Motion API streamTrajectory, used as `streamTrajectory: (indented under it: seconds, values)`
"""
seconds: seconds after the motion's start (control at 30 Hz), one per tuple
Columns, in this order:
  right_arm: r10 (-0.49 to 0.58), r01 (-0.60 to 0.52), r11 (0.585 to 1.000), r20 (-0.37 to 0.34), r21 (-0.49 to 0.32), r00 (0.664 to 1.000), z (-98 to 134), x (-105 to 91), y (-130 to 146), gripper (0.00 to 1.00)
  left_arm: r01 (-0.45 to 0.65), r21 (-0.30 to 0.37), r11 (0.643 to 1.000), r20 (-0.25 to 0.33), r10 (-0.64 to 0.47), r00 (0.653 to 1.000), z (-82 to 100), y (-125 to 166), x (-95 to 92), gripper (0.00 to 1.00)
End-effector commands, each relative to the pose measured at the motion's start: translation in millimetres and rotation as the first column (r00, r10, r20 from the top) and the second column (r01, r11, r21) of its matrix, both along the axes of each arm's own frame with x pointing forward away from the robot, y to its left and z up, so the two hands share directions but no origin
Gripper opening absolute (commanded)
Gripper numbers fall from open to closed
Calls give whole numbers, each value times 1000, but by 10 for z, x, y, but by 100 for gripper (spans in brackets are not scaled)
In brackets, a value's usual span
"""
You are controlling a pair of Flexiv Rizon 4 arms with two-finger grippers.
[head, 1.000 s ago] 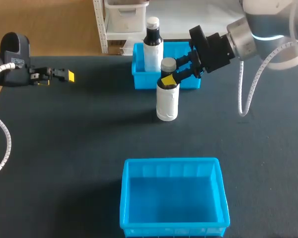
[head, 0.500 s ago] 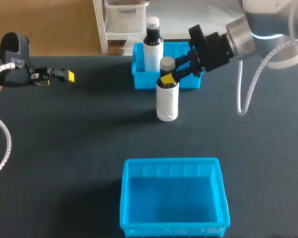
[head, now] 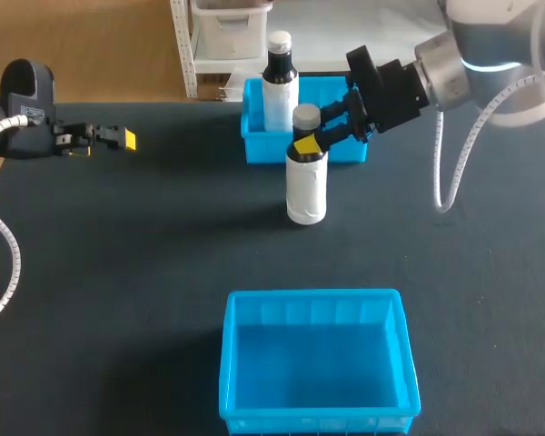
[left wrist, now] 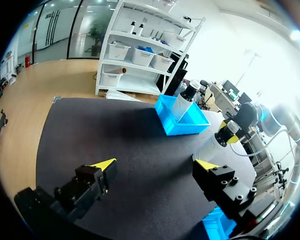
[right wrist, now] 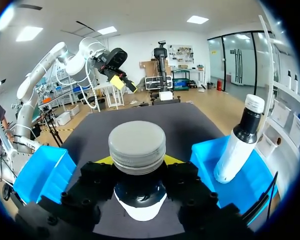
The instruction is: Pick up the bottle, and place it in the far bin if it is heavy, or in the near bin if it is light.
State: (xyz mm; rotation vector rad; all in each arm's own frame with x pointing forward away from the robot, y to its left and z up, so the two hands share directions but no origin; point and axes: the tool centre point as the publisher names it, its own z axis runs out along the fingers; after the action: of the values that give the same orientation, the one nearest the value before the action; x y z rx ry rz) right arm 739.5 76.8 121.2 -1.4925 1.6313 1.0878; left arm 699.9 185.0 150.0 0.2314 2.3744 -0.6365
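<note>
**Bottle upright, clamped at the neck**

White plastic bottle [head: 305,186], grey screw cap, dark neck: long axis vertical, cap up, over the black desk [head: 145,254], just in front of the far blue plastic bin [head: 263,147]. Right jaws grip its neck. Left jaws open, well apart.

The bottle [head: 306,186] is white with a grey cap. The far bin [head: 263,147] and near bin [head: 318,420] are blue.
</note>
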Motion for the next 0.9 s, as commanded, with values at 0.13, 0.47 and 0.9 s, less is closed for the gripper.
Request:
streamTrajectory:
  seconds: [0.13,0.47,0.9]
  values:
    - [-9,9,1000,20,3,1000,145,-50,-70,0,0,0,1000,0,0,1000,0,0,0,100]
    - [-33,35,999,61,-19,998,425,-39,-199,0,0,0,1000,0,0,1000,0,0,0,100]
    - [-93,95,995,81,-18,992,797,2,-451,0,0,0,1000,0,0,1000,0,0,0,100]
